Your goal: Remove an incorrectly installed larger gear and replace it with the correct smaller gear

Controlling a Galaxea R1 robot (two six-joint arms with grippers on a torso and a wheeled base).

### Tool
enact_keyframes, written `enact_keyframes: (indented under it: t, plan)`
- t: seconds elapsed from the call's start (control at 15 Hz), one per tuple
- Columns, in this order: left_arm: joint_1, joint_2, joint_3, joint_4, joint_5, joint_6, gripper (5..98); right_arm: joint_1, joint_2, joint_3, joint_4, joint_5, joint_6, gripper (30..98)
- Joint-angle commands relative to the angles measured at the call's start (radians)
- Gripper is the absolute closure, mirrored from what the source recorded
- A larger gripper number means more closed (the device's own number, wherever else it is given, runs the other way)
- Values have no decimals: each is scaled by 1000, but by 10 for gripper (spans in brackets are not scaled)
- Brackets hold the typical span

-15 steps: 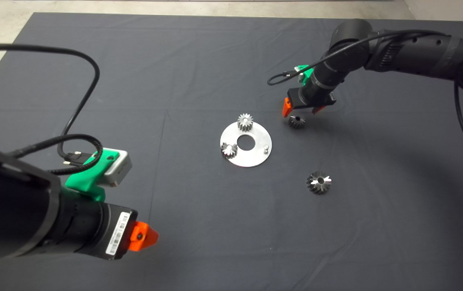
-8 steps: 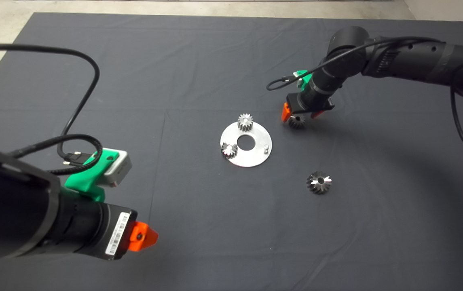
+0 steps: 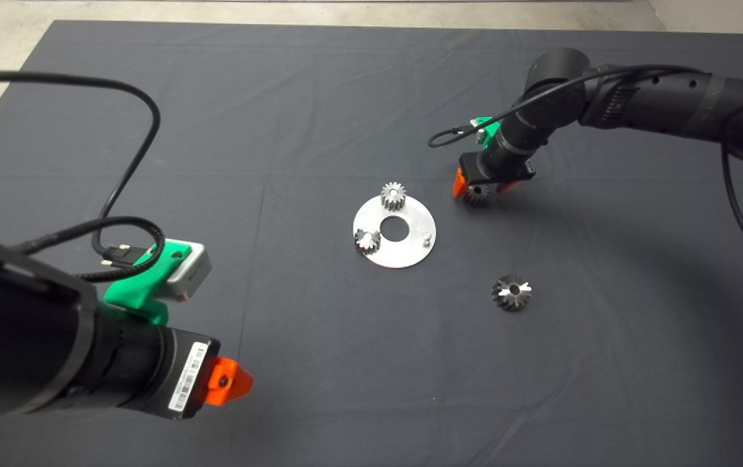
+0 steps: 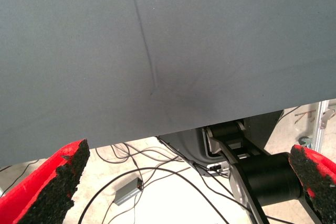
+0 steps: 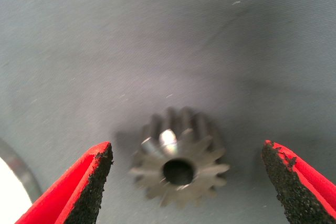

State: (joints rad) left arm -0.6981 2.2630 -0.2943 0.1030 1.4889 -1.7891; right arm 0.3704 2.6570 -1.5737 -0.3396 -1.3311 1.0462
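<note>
Landmark = round plate [image 3: 403,258], mid mat [image 3: 319,97]. On plate: straight-tooth gear [image 3: 394,195] at far edge, small bevel gear [image 3: 366,240] at left edge, pin [image 3: 428,237] at right edge. Smaller gear [image 3: 475,195] on mat just right of plate's far side, betw. right gripper [image 3: 479,183] fingers [image 5: 89,187], not touching. Larger gear [image 3: 512,292] on mat, right + nearer than plate. Left gripper [image 3: 231,383] well left/near of plate.

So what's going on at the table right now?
The right gripper is down over the smaller gear on the mat, fingers open on either side, not closed. The larger gear lies loose on the mat, off the round plate, whose right-hand peg is bare. The left gripper waits at lower left.
</note>
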Motion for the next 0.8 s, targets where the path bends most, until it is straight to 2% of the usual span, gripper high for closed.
enact_keyframes:
  t: [0.0, 0.13, 0.4, 0.53, 0.73]
  plan:
    - [-11, -1, 18, -17, 1, -3, 59, 16, 1, -9, 25, 4, 0, 538]
    - [-11, -1, 18, -19, 2, -1, 59, 16, 1, -9, 25, 4, 3, 583]
    - [-11, -1, 18, -19, 1, -2, 59, 16, 2, -6, 27, 4, 2, 586]
    - [-11, -1, 18, -19, 1, -3, 59, 16, 2, -4, 27, 4, 4, 629]
    - [-11, -1, 18, -19, 1, -2, 59, 16, 9, -4, 28, 3, 5, 652]
